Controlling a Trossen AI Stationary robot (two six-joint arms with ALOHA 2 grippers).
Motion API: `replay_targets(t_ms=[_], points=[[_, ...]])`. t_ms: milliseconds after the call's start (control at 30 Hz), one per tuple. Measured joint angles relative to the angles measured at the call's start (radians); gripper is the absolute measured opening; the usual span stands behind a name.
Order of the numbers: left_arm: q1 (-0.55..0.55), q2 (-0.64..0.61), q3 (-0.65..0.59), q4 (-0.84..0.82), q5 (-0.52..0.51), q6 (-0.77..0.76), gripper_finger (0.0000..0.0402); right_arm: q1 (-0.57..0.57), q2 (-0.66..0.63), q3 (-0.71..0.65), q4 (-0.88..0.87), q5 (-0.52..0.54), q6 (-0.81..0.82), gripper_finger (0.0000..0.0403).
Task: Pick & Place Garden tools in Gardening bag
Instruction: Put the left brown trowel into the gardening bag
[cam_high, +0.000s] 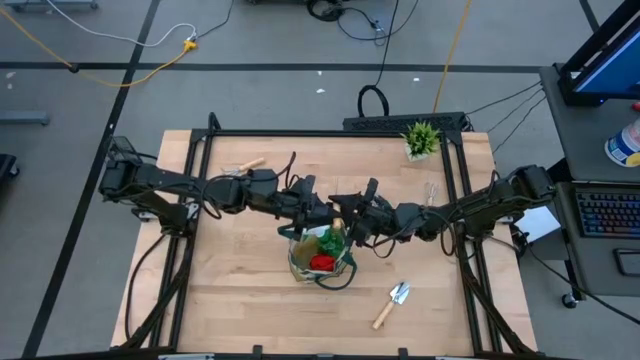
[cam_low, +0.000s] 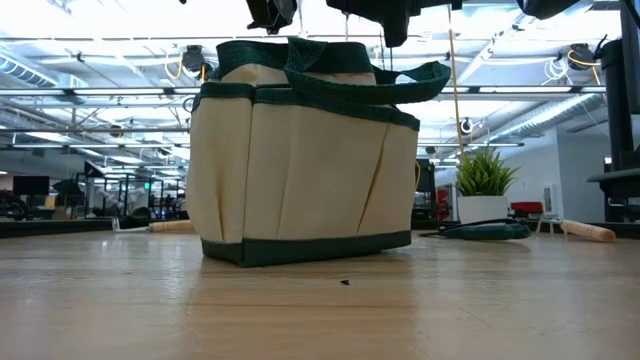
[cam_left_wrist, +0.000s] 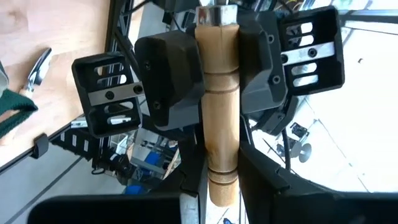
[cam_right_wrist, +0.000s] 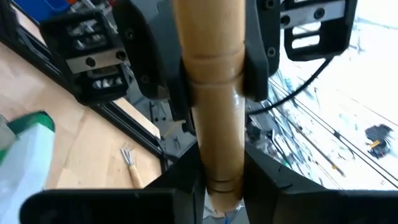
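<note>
Both arms meet over the gardening bag (cam_high: 322, 262), a boxy beige tote with dark green trim and loop handles, standing upright near the middle of the surface (cam_high: 240, 300). Something red and something green show inside it. The left gripper (cam_left_wrist: 217, 81) has its fingers (cam_left_wrist: 168, 74) clamped on a turned wooden handle (cam_left_wrist: 219, 112). The right gripper (cam_right_wrist: 211, 74) has its fingers (cam_right_wrist: 149, 56) pressed against the same kind of pale wooden handle (cam_right_wrist: 211, 93). A wooden-handled trowel (cam_high: 392, 304) lies at the bag's four o'clock, a potted plant (cam_high: 421, 139) at one o'clock, and another wooden-handled tool (cam_high: 246, 165) at ten o'clock.
</note>
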Motion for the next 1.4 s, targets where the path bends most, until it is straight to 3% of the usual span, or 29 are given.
replay_targets(t_ms=[167,433,633,1033,1400], points=[[0.007,0.000,0.000,-0.002,0.001,0.007,0.0067,0.006,0.000,0.000,-0.006,0.025,-0.001,0.0063],[0.011,0.000,0.000,-0.002,-0.001,0.111,0.0133,0.013,0.000,0.000,-0.030,0.054,0.067,0.0060],[0.020,-0.009,0.000,0.003,-0.002,0.269,0.0155,0.012,-0.001,0.000,-0.057,0.113,0.127,0.0060],[0.053,-0.030,-0.001,-0.021,0.018,0.669,0.0165,0.011,-0.016,0.000,-0.113,0.117,0.298,0.0060],[0.053,-0.093,-0.001,-0.219,-0.021,0.993,0.0165,-0.007,-0.167,0.000,-0.427,0.088,0.613,0.0060]])
